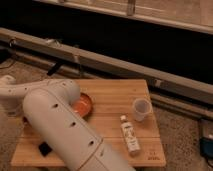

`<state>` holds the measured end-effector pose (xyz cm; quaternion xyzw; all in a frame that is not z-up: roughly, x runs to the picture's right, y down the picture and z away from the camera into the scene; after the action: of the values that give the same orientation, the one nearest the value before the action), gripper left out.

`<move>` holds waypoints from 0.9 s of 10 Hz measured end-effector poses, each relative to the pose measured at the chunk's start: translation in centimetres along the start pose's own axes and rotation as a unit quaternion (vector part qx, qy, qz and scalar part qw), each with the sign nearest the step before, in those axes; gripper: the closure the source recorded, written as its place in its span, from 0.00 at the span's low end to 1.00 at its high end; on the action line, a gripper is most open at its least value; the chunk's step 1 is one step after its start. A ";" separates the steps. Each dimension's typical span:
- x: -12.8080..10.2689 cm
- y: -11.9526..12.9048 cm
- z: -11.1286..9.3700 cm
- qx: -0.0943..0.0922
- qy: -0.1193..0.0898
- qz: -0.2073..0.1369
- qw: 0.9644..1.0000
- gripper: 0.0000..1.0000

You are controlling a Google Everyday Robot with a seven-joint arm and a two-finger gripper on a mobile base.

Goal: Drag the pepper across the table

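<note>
Well, the robot's big white arm [65, 130] fills the left and middle of the scene, sweeping up from the bottom edge and bending back on itself over the left end of the wooden table [115, 92]. The gripper [24, 119] sits at that left edge, below the white wrist link. Only a dark scrap of it peeks out past the arm, and I cannot tell whether it is open or closed.

I cannot pick out the pepper from here, as the arm covers that left part of the tabletop.

An orange bowl [84, 105] lies near the table's centre, partly tucked behind the arm. To the right, well apart from the bowl, a pale translucent cup [141, 109] stands upright. Just in front of the cup a small bottle [131, 136] lies on its side, cap end toward the cup. A flat black slab [45, 148] shows at the front left, right against the arm.
</note>
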<state>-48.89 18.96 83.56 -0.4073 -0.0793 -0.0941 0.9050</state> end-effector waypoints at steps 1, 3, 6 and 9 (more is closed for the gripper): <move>-0.3 -0.1 0.0 0.001 -0.001 -0.005 1.000 0.85; -1.3 -0.3 -0.3 0.003 -0.005 -0.015 1.000 0.85; -3.0 -0.3 -0.4 0.002 -0.011 -0.036 0.999 0.85; -4.6 -0.5 -0.6 0.001 -0.020 -0.056 0.998 0.85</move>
<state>-53.40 18.70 82.56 -0.4031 -0.1199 -0.1361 0.8970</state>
